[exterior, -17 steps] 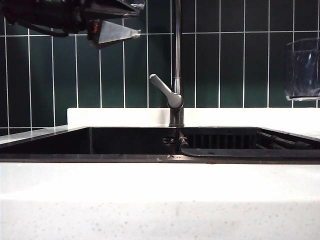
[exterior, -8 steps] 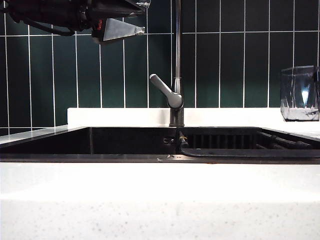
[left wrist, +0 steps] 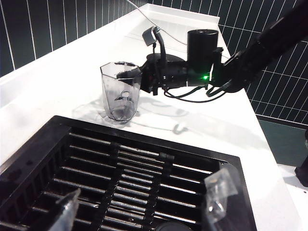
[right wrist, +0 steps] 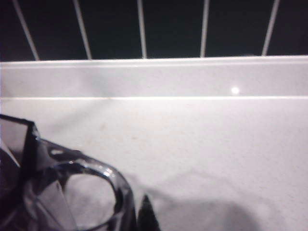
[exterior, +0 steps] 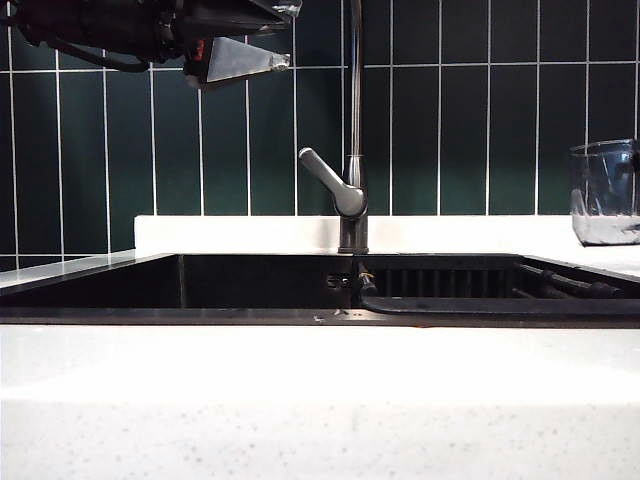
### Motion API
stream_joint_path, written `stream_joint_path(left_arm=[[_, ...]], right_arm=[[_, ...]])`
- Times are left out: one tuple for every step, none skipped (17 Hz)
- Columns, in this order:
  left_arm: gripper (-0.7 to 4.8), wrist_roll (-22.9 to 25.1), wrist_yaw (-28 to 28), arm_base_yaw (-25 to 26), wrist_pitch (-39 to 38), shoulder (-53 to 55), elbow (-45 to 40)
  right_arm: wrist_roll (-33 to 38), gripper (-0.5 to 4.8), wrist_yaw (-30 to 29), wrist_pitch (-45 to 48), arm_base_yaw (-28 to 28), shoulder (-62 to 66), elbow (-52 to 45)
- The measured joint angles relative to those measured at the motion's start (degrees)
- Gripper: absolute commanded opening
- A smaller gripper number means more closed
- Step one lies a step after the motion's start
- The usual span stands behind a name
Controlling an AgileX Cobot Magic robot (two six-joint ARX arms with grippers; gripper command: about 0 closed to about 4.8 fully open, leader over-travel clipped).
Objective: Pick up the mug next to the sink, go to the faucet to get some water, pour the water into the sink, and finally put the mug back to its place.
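Beside the sink [left wrist: 144, 168], on the white tabletop [left wrist: 62, 86], the right gripper [left wrist: 137, 79] stays clamped on the upright mug [left wrist: 120, 91]; the left gripper [exterior: 270, 45] hovers spread apart beside the faucet [exterior: 352, 150].

A wall of dark green tiles [exterior: 450, 110] with thin white lines stands at the back. A white speckled counter [exterior: 300, 400] lies in front, and a low white ledge [exterior: 240, 233] runs under the tiles
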Motion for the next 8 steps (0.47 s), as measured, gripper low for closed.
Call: stream_joint_path(left_arm=[[3.36, 0.0, 0.0, 0.0, 0.0, 0.0, 0.0], [3.35, 0.0, 0.0, 0.0, 0.1, 0.0, 0.0], [3.35, 0.0, 0.0, 0.0, 0.6, 0.0, 0.0], [3.35, 0.0, 0.0, 0.0, 0.8, 0.0, 0.0], [3.35, 0.0, 0.0, 0.0, 0.9, 0.0, 0.0], [3.35, 0.0, 0.0, 0.0, 1.0, 0.0, 0.0], [3.35, 0.0, 0.0, 0.0, 1.2, 0.0, 0.0], [3.35, 0.0, 0.0, 0.0, 1.2, 0.0, 0.0]], right_arm=[[0.0, -0.06, 0.1, 0.0, -0.4, 0.5, 0.2], [0.0, -0.06, 0.0, -0.1, -0.8, 0.6, 0.2], [0.0, -0.06, 0.0, 0.0, -1.0, 0.6, 0.2], [0.0, -0.06, 0.0, 0.0, -1.1, 0.7, 0.2], [0.0, -0.06, 0.0, 0.4, -1.1, 0.9, 0.2], [0.0, -0.06, 0.0, 0.8, -1.2, 1.2, 0.2], [0.0, -0.06, 0.0, 0.9, -1.2, 1.6, 0.2], [0.0, -0.06, 0.0, 1.2, -1.2, 1.9, 0.2]])
